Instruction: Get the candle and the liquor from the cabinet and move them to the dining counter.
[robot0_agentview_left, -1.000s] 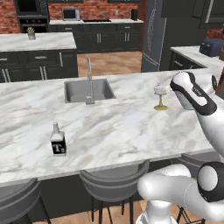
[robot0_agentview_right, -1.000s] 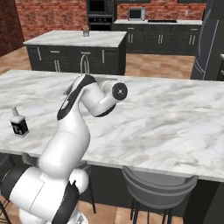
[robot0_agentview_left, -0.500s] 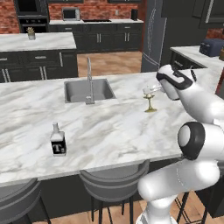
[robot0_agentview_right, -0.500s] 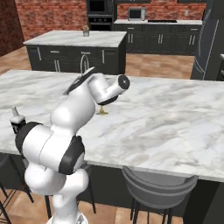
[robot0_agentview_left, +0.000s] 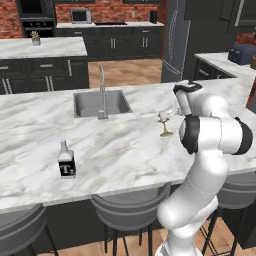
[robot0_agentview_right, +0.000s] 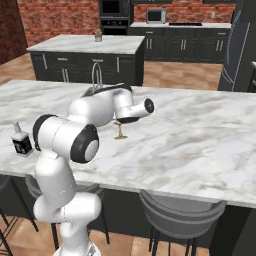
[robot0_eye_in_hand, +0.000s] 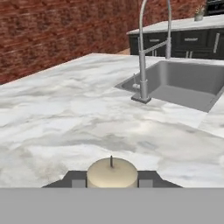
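We're setting the candle (robot0_agentview_left: 165, 123) on the counter (robot0_agentview_left: 125, 150); gripper (robot0_eye_in_hand: 112, 183) grasping it; liquor (robot0_agentview_left: 65, 160) placed; next, release.

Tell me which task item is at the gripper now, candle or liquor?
The candle: its cream top sits right between the gripper fingertips, over the dining counter. The liquor stands alone near the counter's front edge, left of the sink.

A home kitchen: the end effector (robot0_agentview_left: 167, 113) hangs over a long marble counter (robot0_agentview_left: 30, 130) with an inset steel sink (robot0_agentview_left: 100, 102) and faucet (robot0_eye_in_hand: 143, 48) just beyond it, and bar stools (robot0_agentview_left: 127, 212) tucked below. Farther off past it stand dark drawer cabinets (robot0_agentview_left: 115, 48), a red brick wall (robot0_agentview_right: 55, 17) and what looks like a microwave (robot0_agentview_left: 80, 16).
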